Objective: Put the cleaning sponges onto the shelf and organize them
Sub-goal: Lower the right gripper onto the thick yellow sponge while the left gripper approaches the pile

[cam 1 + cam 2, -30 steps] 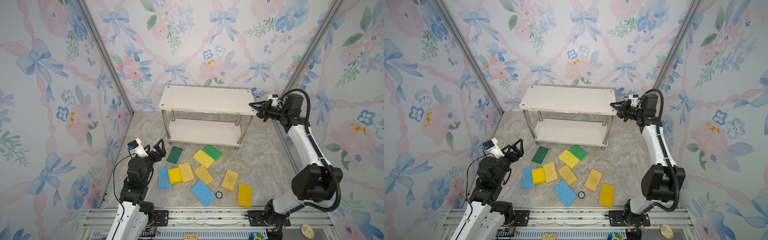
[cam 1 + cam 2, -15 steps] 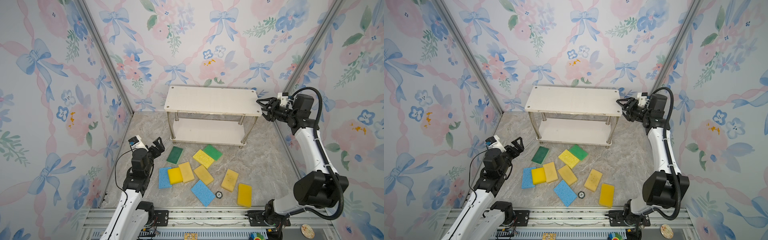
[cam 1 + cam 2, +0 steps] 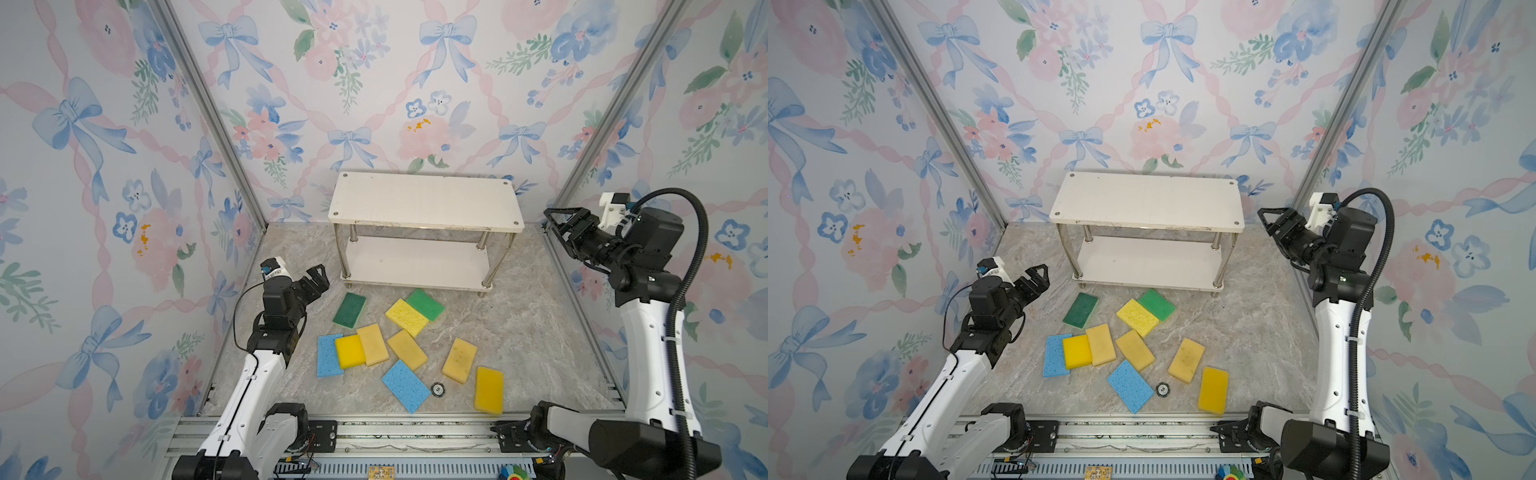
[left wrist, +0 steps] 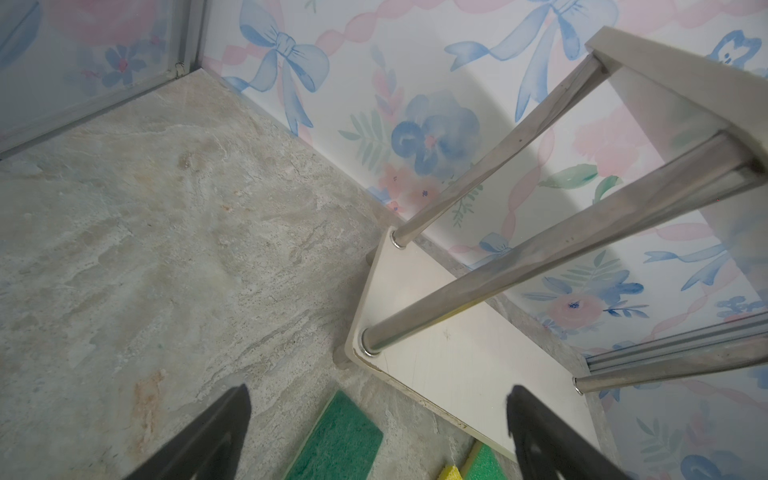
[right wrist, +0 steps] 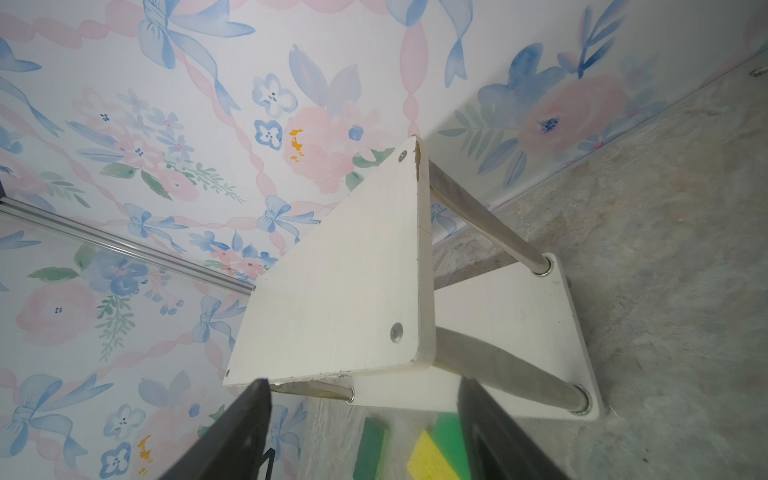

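Gripper check: I see the left gripper spread wide by the shelf, at its front-left leg, and the right gripper spread just off its right end. The cleaning sponges lie scattered on the tabletop before it.

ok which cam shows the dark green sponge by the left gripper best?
Both top views: dark green sponge lies whole and unobstructed. Left wrist view crops it at the frame edge; right wrist view shows only a blurred strip.

A lab test booth: floral wall panels, aluminium rail.
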`<action>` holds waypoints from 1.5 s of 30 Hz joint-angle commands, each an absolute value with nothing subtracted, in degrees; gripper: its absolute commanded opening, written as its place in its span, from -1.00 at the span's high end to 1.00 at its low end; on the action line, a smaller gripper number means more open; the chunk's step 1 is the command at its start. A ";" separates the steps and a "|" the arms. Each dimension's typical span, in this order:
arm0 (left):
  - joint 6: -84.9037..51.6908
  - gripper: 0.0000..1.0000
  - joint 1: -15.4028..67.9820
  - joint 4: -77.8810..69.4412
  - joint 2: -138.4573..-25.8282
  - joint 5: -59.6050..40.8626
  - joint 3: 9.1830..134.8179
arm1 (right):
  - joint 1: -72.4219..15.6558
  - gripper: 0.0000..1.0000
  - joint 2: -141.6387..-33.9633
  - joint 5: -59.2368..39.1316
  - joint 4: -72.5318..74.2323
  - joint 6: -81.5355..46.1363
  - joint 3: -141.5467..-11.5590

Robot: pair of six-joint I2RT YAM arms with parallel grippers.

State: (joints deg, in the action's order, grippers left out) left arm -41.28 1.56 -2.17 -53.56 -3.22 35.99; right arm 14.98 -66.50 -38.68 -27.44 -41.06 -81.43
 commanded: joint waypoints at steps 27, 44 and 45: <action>-49.30 -0.96 12.30 -0.66 -46.07 -25.16 19.08 | -32.79 -0.96 -53.06 -2.41 -49.04 -34.84 -46.50; -52.09 -0.96 13.31 -0.71 -45.91 -29.67 14.58 | -39.58 -0.94 -57.26 6.69 -57.91 -47.75 -42.56; -51.68 -0.96 13.49 -0.78 -46.26 -30.08 14.76 | -39.79 -0.94 -57.45 6.49 -57.96 -48.02 -42.40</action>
State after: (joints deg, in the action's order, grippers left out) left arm -52.75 13.04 -0.71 -45.58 -28.05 13.52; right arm -38.87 -56.88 5.28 -55.22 -45.67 -43.48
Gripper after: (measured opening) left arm 0.979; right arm 0.972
